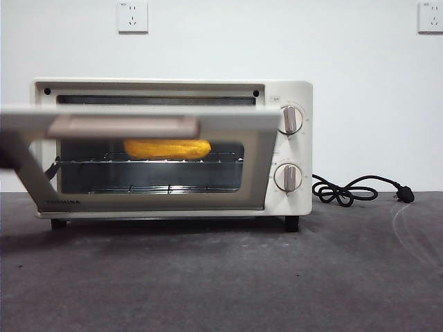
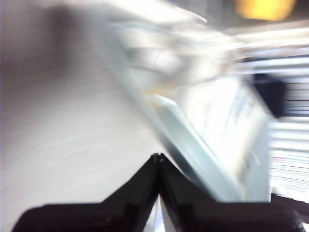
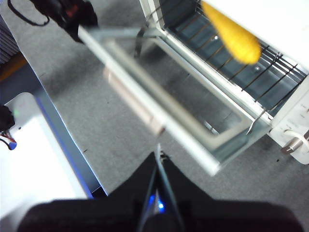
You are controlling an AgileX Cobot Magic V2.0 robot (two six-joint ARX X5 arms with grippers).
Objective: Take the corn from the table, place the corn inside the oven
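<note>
The yellow-orange corn (image 1: 167, 148) lies on the wire rack inside the cream-white oven (image 1: 294, 93), and shows as well in the right wrist view (image 3: 231, 34). The oven door (image 1: 159, 114) hangs half open and blurred, with its bar handle (image 1: 124, 126) facing me. My left gripper (image 2: 157, 155) is shut beside the door's left edge, empty; it appears as a dark shape (image 3: 67, 17) at the door's corner. My right gripper (image 3: 158, 154) is shut and empty, held above the table (image 1: 221, 277) in front of the door (image 3: 145, 96).
A black cord (image 1: 353, 190) coils on the table right of the oven. Two knobs (image 1: 291, 119) sit on the oven's right panel. A white panel with a blue edge (image 3: 38, 164) borders the table in the right wrist view.
</note>
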